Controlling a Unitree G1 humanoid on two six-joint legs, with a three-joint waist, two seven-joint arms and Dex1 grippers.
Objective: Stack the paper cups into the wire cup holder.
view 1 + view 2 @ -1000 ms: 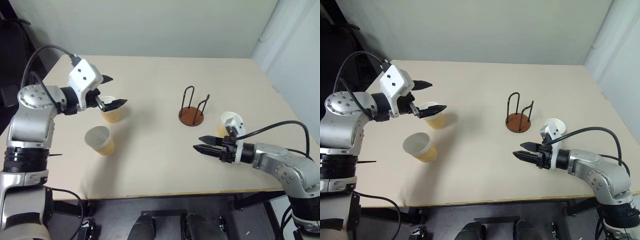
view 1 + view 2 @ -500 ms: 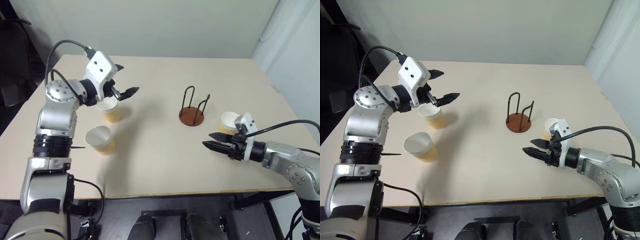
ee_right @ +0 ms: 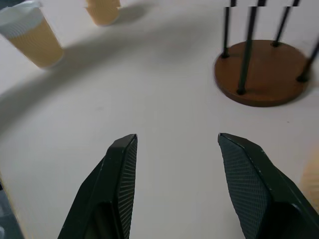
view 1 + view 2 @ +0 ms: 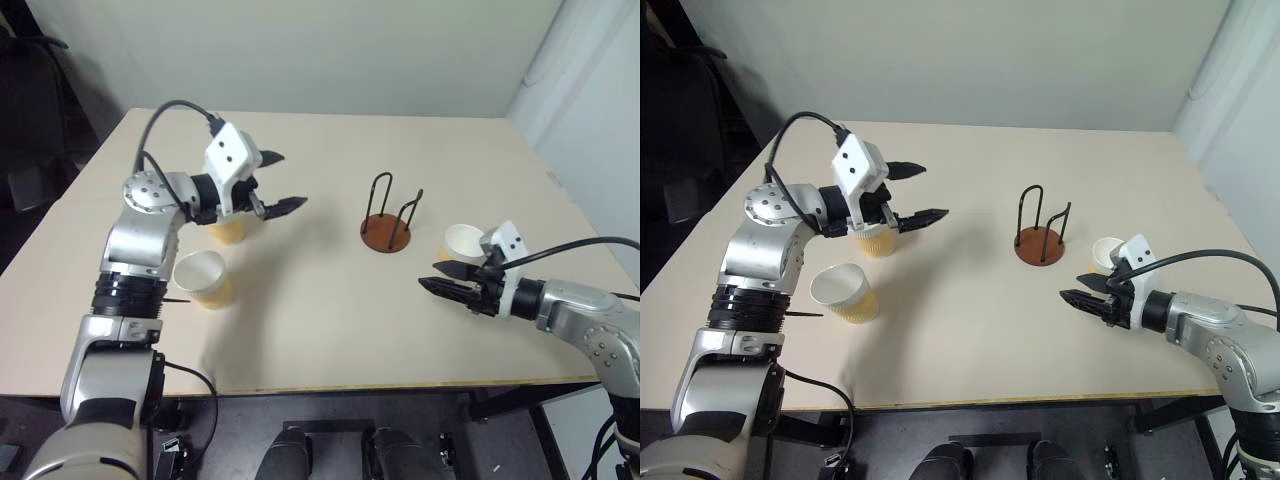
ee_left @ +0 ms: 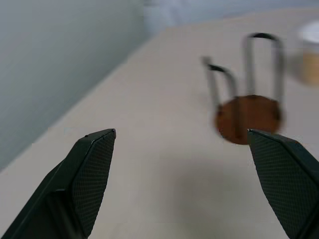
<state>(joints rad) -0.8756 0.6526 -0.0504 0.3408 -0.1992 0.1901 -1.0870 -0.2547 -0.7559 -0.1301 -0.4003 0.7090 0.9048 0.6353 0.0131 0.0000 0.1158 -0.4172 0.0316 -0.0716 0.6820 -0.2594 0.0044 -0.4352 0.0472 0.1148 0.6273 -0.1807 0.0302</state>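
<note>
Left eye view, bench inventory at this moment.

Cups: three small tapered paper cups, white rim and inside, yellow-orange outside, all upright and none yet stacked. One cup (image 4: 203,279) stands on the robot's left, toward the near edge. A second cup (image 4: 229,229) stands just behind it, partly hidden by the left arm. The third cup (image 4: 463,243) stands on the robot's right, touching or just beside the right wrist; which, cannot be told.

Holder: one wire cup holder (image 4: 386,229), a round reddish-brown disc with two upright thin black wire loops, empty, near the middle of the pale bench (image 4: 330,330), between the two arms.

Left hand (image 4: 276,183): fingers spread wide, holding nothing, hovering past the second cup and pointing across toward the holder.

Right hand (image 4: 440,275): fingers partly apart, empty, low over the bench, pointing toward the robot's left. The third cup lies behind and beside the fingertips, not between them.

Deciding relation, as a judgement: each cup's long axis is vertical, so a sideways grip around the wall suits it. The right hand is nearer the third cup and the holder; the left hand is nearer the other two cups.
</note>
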